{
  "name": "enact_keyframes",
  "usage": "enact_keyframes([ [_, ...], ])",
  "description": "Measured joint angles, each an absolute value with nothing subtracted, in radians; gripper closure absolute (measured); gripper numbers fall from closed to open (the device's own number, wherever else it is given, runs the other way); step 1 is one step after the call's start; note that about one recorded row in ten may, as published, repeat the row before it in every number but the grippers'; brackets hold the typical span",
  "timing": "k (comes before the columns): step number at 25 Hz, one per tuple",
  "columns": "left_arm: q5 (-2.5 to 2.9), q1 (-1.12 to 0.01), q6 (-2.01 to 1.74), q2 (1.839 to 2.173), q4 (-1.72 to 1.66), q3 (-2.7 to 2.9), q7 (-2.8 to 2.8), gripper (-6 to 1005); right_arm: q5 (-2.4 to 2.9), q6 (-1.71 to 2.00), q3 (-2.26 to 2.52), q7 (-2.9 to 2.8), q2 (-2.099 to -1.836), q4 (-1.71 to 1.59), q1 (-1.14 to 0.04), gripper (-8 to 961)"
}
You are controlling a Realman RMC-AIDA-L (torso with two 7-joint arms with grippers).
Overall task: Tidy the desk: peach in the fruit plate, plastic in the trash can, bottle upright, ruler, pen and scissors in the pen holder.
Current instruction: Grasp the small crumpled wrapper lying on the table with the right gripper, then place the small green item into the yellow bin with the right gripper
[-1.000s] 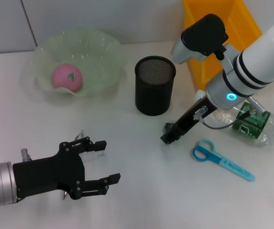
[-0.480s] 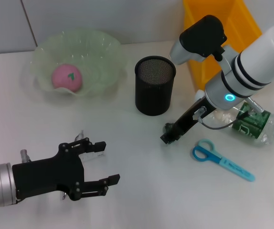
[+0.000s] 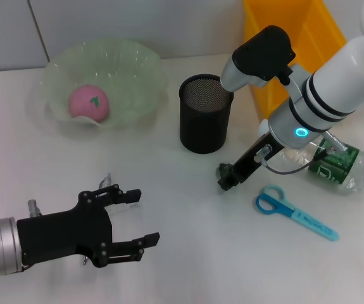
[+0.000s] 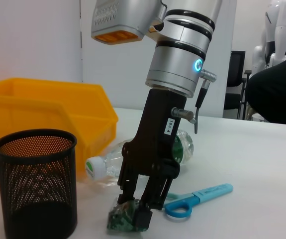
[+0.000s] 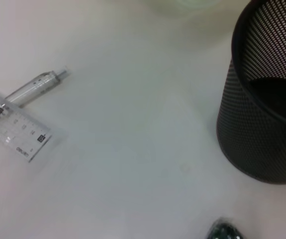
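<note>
My right gripper is closing on a crumpled dark green piece of plastic, low over the table in front of the black mesh pen holder. The plastic also shows in the right wrist view. The pink peach lies in the pale green fruit plate. A clear bottle with a green label lies on its side at the right. Blue scissors lie in front of it. A clear ruler and a pen lie by my left gripper, which is open and empty.
A yellow bin stands at the back right, behind my right arm. My left arm covers most of the ruler and pen in the head view. Bare table lies between the two grippers.
My right arm has shifted a little to the left, and the gripper with the plastic has edged slightly down. The left arm has not moved.
</note>
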State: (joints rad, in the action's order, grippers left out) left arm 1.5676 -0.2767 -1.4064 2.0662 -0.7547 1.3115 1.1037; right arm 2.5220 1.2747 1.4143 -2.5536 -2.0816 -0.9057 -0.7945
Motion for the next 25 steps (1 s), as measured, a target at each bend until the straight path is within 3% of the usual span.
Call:
enact_keyframes([
  [12, 1.568, -0.278, -1.411, 2.066, -0.753, 1.311, 1.103, 173, 2.521, 1.288, 1.414, -2.553, -2.082, -0.951, -0.774, 537],
  [25, 1.567, -0.278, -1.416, 2.066, -0.753, 1.311, 1.103, 173, 2.560, 1.466, 1.271, -2.587, -2.079, -1.372, -0.615, 535],
])
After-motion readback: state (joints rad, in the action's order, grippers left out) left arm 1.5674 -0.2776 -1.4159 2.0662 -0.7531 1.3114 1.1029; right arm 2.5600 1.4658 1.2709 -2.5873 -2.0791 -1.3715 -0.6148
